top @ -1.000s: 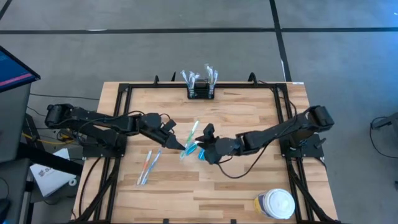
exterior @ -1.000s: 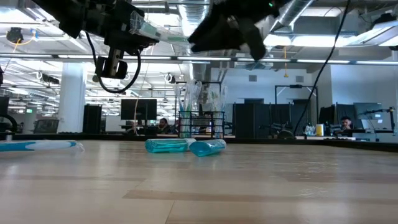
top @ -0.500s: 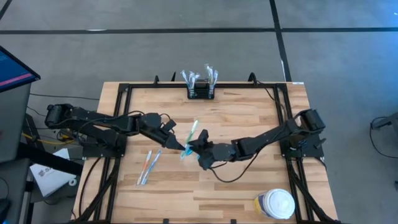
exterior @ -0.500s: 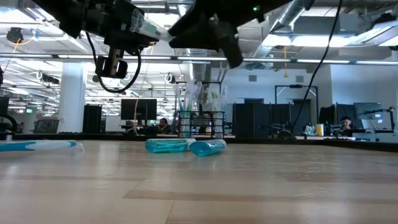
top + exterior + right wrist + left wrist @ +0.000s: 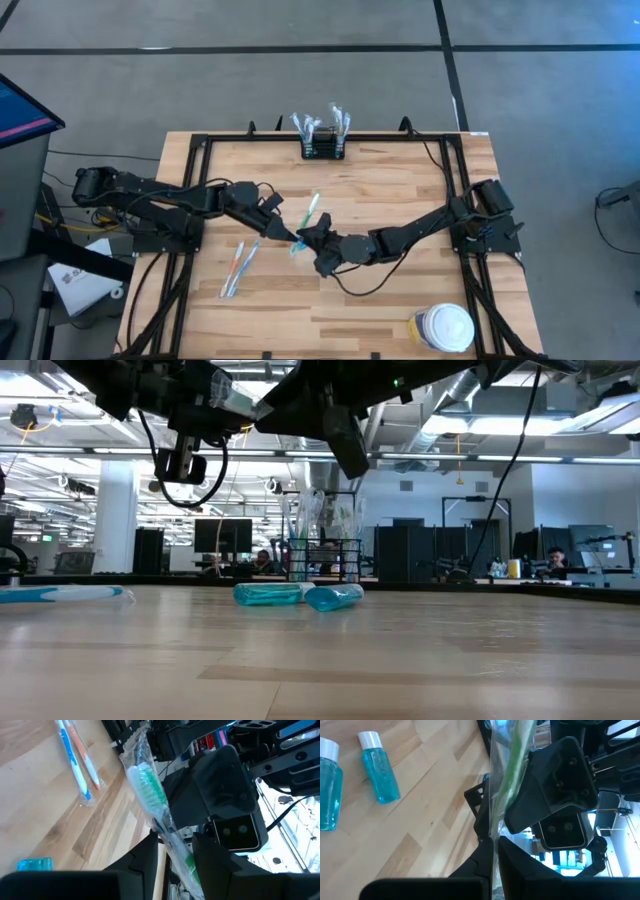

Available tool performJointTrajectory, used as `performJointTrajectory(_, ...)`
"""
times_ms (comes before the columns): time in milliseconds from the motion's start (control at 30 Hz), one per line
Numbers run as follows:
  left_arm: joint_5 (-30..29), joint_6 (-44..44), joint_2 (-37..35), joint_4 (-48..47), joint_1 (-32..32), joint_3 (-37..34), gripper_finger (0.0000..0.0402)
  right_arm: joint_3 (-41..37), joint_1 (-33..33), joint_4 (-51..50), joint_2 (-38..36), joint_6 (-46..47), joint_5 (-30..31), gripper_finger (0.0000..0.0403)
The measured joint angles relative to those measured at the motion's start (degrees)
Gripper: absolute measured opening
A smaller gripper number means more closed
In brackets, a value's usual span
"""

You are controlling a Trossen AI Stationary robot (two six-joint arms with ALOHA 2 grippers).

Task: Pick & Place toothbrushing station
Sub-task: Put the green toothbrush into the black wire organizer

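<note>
Part of the wrapped green toothbrush [image 5: 512, 760] is cut off at the picture's edge past the left gripper's [image 5: 292, 238] jaws. Between the right gripper's [image 5: 316, 243] jaws its handle end is cut off too. The two blue bottles [image 5: 300, 596] below both jaws are hidden from above.

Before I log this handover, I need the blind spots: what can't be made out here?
- Black holder, high view: contents too small to identify.
- Two blue bottles, high view: mostly hidden under the right gripper.
- Wrapped green toothbrush, left wrist view: both ends cut off.
</note>
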Motion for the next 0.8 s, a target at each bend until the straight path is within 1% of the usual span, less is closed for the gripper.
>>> performJointTrajectory(100,0.1,-0.1,0.0,0.0,0.0,0.0,0.0008,0.0,0.0,-0.1,0.0,0.0,-0.2,0.0077)
performJointTrajectory(267,0.1,-0.3,0.0,-0.4,0.0,0.0,0.0008,0.0,0.0,-0.9,0.0,0.0,-0.4,0.0016)
performJointTrajectory(300,0.2,-0.3,0.0,-0.5,0.0,0.0,0.0008,0.0,0.0,-1.0,0.0,0.0,-0.4,0.0010)
performJointTrajectory(500,-0.1,-0.2,0.0,-0.5,0.0,0.0,0.0016,0.0,0.0,-1.8,0.0,2.2,-0.6,0.0004)
performJointTrajectory(700,-0.9,0.2,0.0,0.0,0.0,0.0,0.0043,0.1,0.0,-2.4,0.0,4.1,-0.8,0.0001)
performJointTrajectory(800,-0.8,2.6,-0.4,0.1,0.6,-0.1,0.0056,0.1,0.0,-2.8,0.0,4.9,-0.8,0.0001)
